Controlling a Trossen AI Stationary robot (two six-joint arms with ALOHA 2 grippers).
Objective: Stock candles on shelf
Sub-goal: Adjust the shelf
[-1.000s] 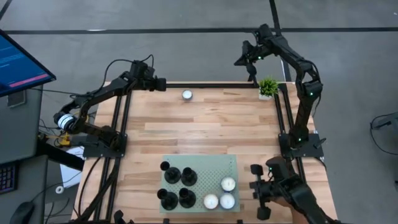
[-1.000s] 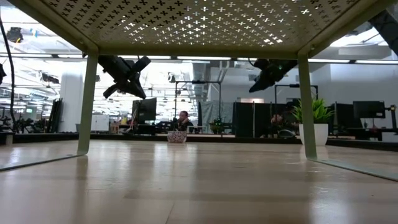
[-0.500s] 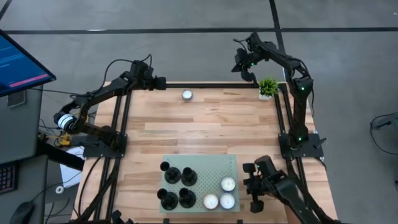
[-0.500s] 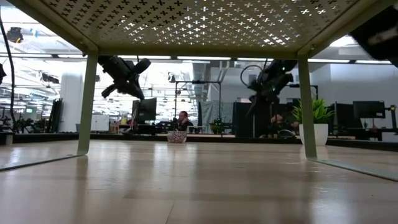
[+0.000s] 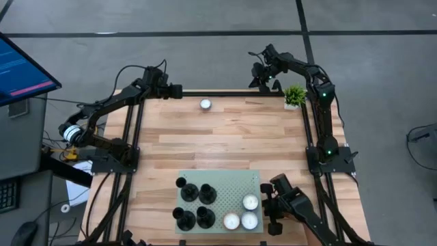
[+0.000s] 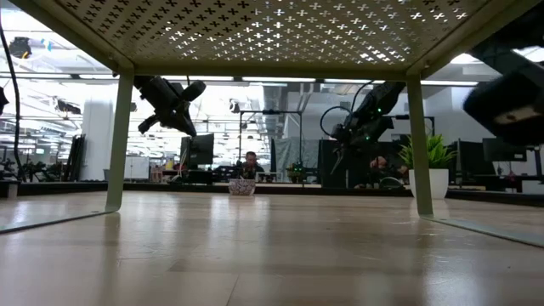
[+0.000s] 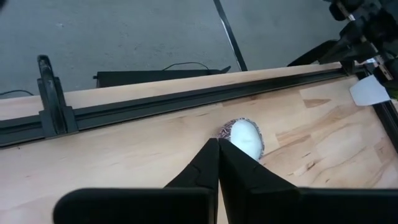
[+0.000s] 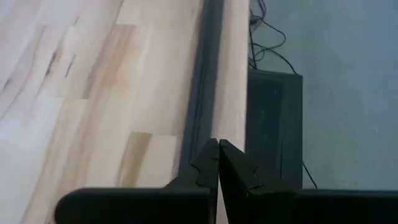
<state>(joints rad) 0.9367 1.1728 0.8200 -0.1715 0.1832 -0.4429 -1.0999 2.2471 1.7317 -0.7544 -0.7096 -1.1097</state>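
The pale green perforated shelf stands on legs at the table's near middle; the low view looks out from under it. Three white candles sit on its right part. A fourth candle rests on its base on the wood near the far edge, and shows in the left wrist view and the low view. My left gripper is shut, in the air just left of that candle and apart from it. My right gripper is shut and empty over the far edge.
Several black cylinders stand on the shelf's left part. A small potted plant stands at the far right corner. A dark jointed device is beside the shelf's right end. A black rail runs along the far edge.
My right gripper has swung toward the table's left along the far edge and turned, staying shut. The dark device at the near right has moved toward the shelf. My left arm and the candles have kept still.
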